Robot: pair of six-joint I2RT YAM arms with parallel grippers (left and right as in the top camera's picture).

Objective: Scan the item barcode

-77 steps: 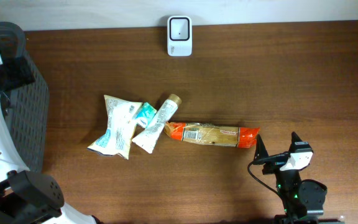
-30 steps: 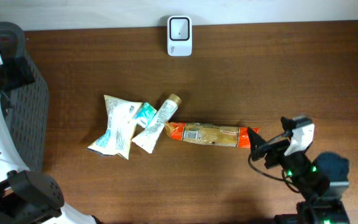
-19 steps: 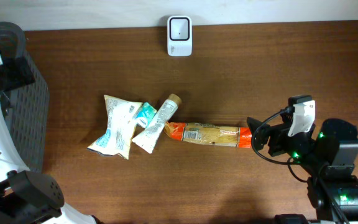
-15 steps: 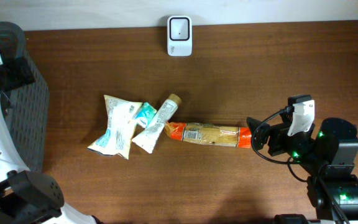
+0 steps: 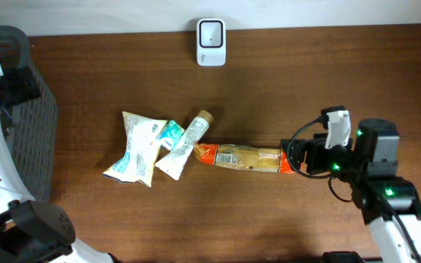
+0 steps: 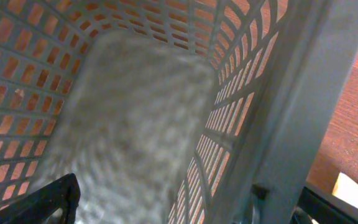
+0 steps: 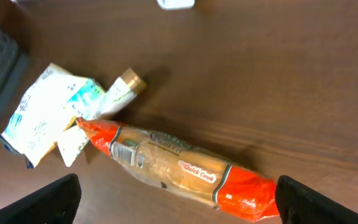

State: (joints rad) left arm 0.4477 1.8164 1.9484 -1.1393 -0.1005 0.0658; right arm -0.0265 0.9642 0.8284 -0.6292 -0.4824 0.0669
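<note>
A long packet [image 5: 247, 157] with orange ends and a clear middle lies across the table's centre, a white barcode label [image 7: 124, 152] near its left end. My right gripper [image 5: 292, 156] stands open at the packet's right orange end. In the right wrist view that packet [image 7: 179, 165] lies between and just ahead of the wide-apart fingertips [image 7: 42, 199], gripper [image 7: 182, 200] holding nothing. The white scanner [image 5: 211, 33] stands at the back edge. My left gripper [image 6: 191, 211] is open over the basket's rim, empty.
A white tube [image 5: 185, 146], a small teal packet [image 5: 170, 133] and a pale pouch [image 5: 137, 148] lie bunched just left of the long packet. The dark mesh basket [image 5: 35, 124] stands at the left edge, with the left arm over it.
My right arm has come up from the front edge and moved left, bringing its open gripper to the packet's right end. The items and the left arm have not moved.
</note>
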